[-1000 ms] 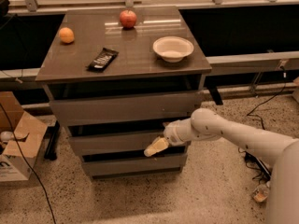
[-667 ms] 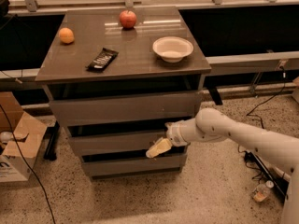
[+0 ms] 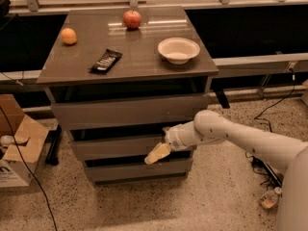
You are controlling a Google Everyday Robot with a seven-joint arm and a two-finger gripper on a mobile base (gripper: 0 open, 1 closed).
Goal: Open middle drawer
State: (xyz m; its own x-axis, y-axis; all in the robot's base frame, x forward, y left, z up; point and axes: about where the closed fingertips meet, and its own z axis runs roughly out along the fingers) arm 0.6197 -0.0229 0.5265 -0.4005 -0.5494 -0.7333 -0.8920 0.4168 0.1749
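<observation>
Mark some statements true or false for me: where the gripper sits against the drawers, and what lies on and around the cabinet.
1. The gripper is at the front of the middle drawer, toward the picture's right. True.
2. The apple lies in the bowl. False: the apple stands apart from it, at the back edge of the cabinet top.
3. The orange sits on the cabinet top, toward the picture's left. True.
4. The gripper rests on the top drawer. False: it is below that drawer.
5. The cardboard box stands on the cabinet. False: it is on the floor, at the picture's left.
</observation>
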